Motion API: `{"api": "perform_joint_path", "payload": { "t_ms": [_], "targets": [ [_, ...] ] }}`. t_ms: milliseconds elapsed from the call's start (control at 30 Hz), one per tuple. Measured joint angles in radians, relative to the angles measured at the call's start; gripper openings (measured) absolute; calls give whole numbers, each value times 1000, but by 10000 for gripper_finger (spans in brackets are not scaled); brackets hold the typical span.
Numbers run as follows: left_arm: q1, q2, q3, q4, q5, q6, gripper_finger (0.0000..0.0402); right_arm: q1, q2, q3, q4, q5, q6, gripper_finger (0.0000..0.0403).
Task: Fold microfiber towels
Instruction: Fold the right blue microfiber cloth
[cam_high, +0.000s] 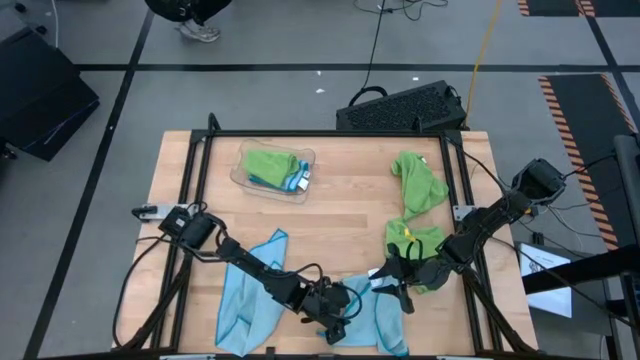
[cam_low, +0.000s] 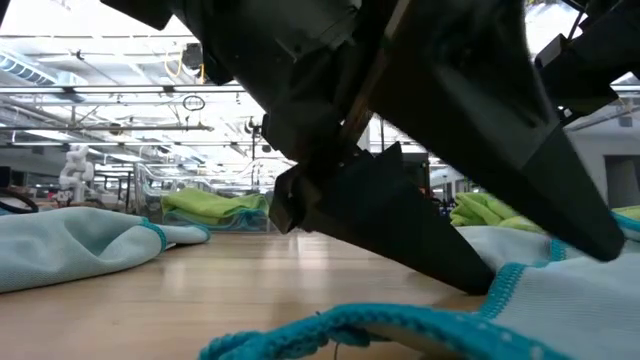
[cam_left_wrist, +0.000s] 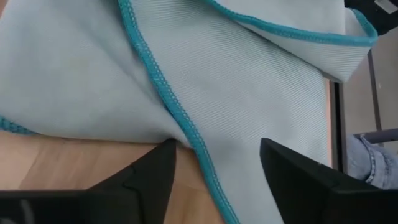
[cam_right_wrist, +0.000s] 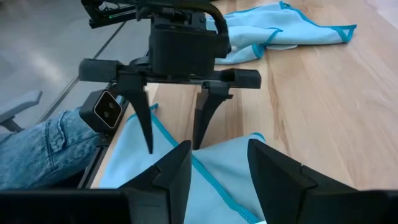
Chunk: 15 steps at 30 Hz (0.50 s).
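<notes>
— Two grippers meet at the near edge of the table (cam_high: 340, 200), right? What are they doing?

— Yes. The left gripper (cam_high: 338, 312) hangs tips-down over the light blue towel (cam_high: 375, 320) spread at the front edge. Its fingers (cam_right_wrist: 146, 127) stand apart, a teal hem (cam_left_wrist: 165, 87) running between them in the left wrist view, and nothing is pinched. The right gripper (cam_high: 392, 285) hovers just beside it, above the far right corner of the same cloth; its fingers (cam_right_wrist: 180, 171) are parted too, with the blue edge lying under the gap. They do not have hold of the fabric.

— Any other cloths close by?

— A second light blue towel (cam_high: 250, 290) lies crumpled at the front left, under the left arm. A lime green towel (cam_high: 420, 245) is bunched just behind the right gripper, and another green towel (cam_high: 418, 180) lies in a heap farther back on the right.

— And the container?

— A clear plastic tray (cam_high: 240, 175) sits at the far left of the table, well apart from both arms. Inside it is a folded green cloth (cam_high: 270, 163), with a bit of blue cloth (cam_high: 290, 180) and a small white tag (cam_high: 303, 183) showing at its right end.

— Beyond the table?

— A black case (cam_high: 400, 105) lies on the floor past the far edge. In the wrist views, a person's jeans-clad leg (cam_right_wrist: 43, 149) shows beside the front of the table.
</notes>
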Motion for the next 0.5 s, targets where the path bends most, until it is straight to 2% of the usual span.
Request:
{"api": "perform_joint_path", "payload": {
  "t_ms": [167,367,500],
  "targets": [
    [6,18,2,7,-10,78,158,0,0,0,0,19,-3,148],
    [6,23,1,22,5,218,23,0,0,0,0,19,-12,148],
    [5,11,-1,25,30,280,12,0,0,0,0,20,-12,148]
  ]
}}
